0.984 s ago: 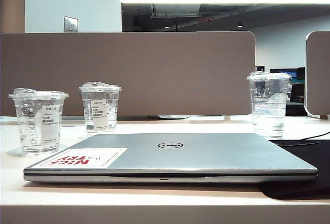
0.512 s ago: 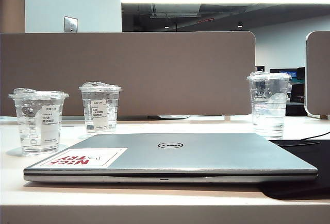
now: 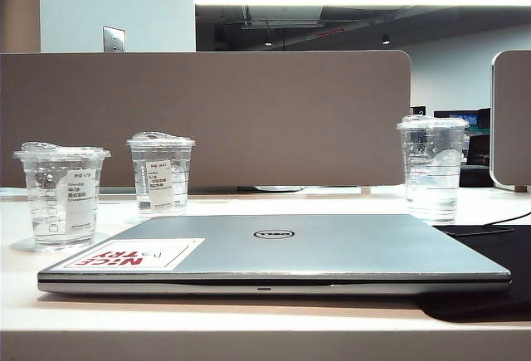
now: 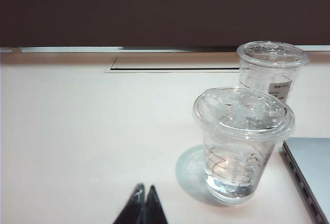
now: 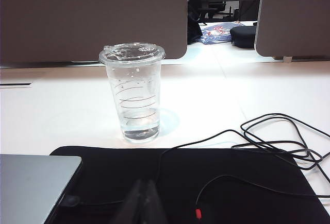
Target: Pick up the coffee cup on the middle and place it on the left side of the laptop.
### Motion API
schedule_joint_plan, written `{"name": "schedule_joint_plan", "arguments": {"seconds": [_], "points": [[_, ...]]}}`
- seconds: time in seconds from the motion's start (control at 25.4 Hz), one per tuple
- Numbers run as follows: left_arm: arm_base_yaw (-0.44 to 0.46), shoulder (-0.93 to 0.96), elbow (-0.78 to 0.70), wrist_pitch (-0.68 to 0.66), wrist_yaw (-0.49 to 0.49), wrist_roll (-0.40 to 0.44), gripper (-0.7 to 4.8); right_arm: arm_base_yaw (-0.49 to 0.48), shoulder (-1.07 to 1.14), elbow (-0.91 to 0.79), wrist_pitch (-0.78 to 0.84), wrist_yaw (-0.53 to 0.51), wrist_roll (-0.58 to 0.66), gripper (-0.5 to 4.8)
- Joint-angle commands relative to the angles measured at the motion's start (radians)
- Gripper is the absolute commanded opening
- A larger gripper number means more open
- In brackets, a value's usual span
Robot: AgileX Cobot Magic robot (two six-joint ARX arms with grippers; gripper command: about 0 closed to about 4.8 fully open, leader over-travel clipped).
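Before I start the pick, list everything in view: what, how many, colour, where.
coffee cup: 1, clear, small white label, behind the laptop's left end
larger-label cup: 1, clear, far left, nearer the camera
tall cup: 1, clear, no label, right
laptop: 1, silver-grey, closed, front centre
black mat: 1, right of the laptop
cable: 1, black, on mat and table
table: 1, white
left gripper: shut, near the larger-label cup
right gripper: shut, over the mat

Clear glossy plastic coffee cup [image 3: 161, 172] with crinkled lid; matt brushed-metal laptop [image 3: 282, 249]; smooth white table [image 4: 77, 131]; black cloth mat [image 5: 247, 183].
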Motion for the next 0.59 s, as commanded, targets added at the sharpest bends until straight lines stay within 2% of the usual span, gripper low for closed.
{"name": "schedule_joint_plan", "arguments": {"seconds": [0.04,0.59], "points": [[0.0,0.0,0.003,0.01,-0.02,0.004,-0.05,0.0,-0.002,-0.004,0.017,0.002,0.0,-0.05],[0.001,0.0,0.003,0.009,-0.013,-0.003,-0.05,0.0,-0.002,-0.004,0.017,0.002,0.0,-0.05]]}}
